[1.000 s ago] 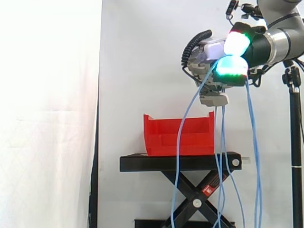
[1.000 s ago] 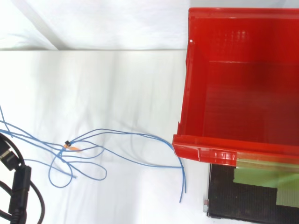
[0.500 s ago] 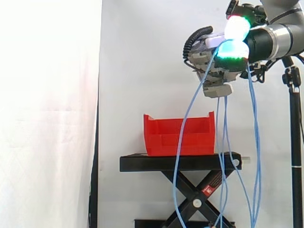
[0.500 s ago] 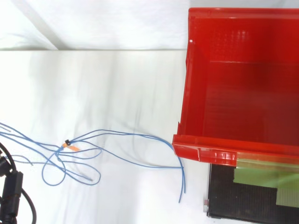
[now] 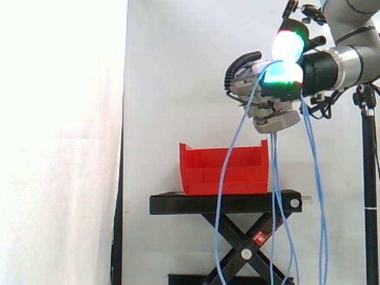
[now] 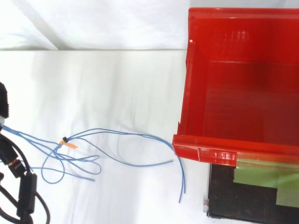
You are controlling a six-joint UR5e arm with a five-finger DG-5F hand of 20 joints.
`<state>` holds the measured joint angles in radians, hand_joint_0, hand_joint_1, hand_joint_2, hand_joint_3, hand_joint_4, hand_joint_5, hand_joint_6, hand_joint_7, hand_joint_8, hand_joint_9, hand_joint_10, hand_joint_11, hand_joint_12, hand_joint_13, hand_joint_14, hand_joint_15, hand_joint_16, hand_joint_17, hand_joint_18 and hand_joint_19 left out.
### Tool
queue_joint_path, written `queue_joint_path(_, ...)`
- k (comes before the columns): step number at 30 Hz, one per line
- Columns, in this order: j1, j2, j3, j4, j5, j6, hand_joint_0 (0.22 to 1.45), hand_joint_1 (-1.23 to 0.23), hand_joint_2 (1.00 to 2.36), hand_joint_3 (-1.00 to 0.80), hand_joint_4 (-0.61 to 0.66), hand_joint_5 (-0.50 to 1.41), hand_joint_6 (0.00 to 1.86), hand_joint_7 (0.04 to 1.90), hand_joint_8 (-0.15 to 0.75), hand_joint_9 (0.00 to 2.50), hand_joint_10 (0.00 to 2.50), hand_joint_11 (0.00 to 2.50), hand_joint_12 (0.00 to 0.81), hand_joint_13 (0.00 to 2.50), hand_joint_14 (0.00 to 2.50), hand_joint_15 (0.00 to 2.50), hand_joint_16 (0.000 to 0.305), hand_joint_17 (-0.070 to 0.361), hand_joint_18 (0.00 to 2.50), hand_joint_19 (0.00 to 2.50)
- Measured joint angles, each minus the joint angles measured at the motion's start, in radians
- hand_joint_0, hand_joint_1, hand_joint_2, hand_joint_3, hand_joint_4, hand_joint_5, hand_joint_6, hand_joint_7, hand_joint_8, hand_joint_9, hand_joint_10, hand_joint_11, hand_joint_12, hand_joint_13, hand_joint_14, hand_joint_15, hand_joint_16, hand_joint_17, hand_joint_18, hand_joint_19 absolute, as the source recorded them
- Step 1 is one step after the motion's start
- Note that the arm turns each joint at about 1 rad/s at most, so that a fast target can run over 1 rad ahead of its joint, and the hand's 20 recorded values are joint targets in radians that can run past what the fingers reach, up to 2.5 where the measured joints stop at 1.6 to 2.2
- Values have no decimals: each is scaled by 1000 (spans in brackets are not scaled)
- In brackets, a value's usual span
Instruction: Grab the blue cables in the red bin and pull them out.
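My hand (image 5: pixel 270 98) hangs high above the right end of the red bin (image 5: pixel 222 169), its fingers curled round a bundle of thin blue cables (image 5: pixel 221 199). The strands drop from the hand in long loops, passing in front of the bin and the stand toward the floor. From above, the cables (image 6: pixel 135 135) lie outside the bin (image 6: pixel 243 79), spread over the white surface to its left. A small orange tag (image 6: pixel 71 146) binds them, and one loose end reaches the bin's front corner.
The bin stands on a black scissor stand (image 5: pixel 225 203) before the white curtain. A black tripod pole (image 5: pixel 369 178) rises at the right edge. Green tape (image 6: pixel 261 177) marks the stand's top beside the bin.
The hand has barely moved, still holding the cables. From above, the cable loops have slid left and drawn tighter.
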<state>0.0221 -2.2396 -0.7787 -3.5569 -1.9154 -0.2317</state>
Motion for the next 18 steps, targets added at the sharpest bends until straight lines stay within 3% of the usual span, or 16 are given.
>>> queue_joint_path(4, 0, 0, -29, 38, -1, 13, 1036, -980, 1014, -655, 246, 561, 1510, 166, 291, 1101, 1961, 1018, 326, 1175, 2500, 732, 38, 86, 1357, 1533)
queue_joint_path(7, 1, 0, -41, 53, -1, 16, 1035, -977, 1013, -667, 245, 560, 1506, 158, 291, 1062, 2352, 932, 325, 1173, 2500, 714, 37, 84, 1383, 1591)
queue_joint_path(10, 1, 0, -45, 59, 0, 16, 1033, -977, 1013, -667, 253, 562, 1505, 143, 299, 1049, 2500, 871, 327, 1172, 2500, 705, 38, 84, 1403, 1624)
queue_joint_path(18, 3, 0, -46, 62, 0, 16, 1032, -974, 1014, -686, 256, 561, 1502, 142, 299, 1040, 2500, 888, 337, 1173, 2500, 691, 37, 84, 1467, 1744)
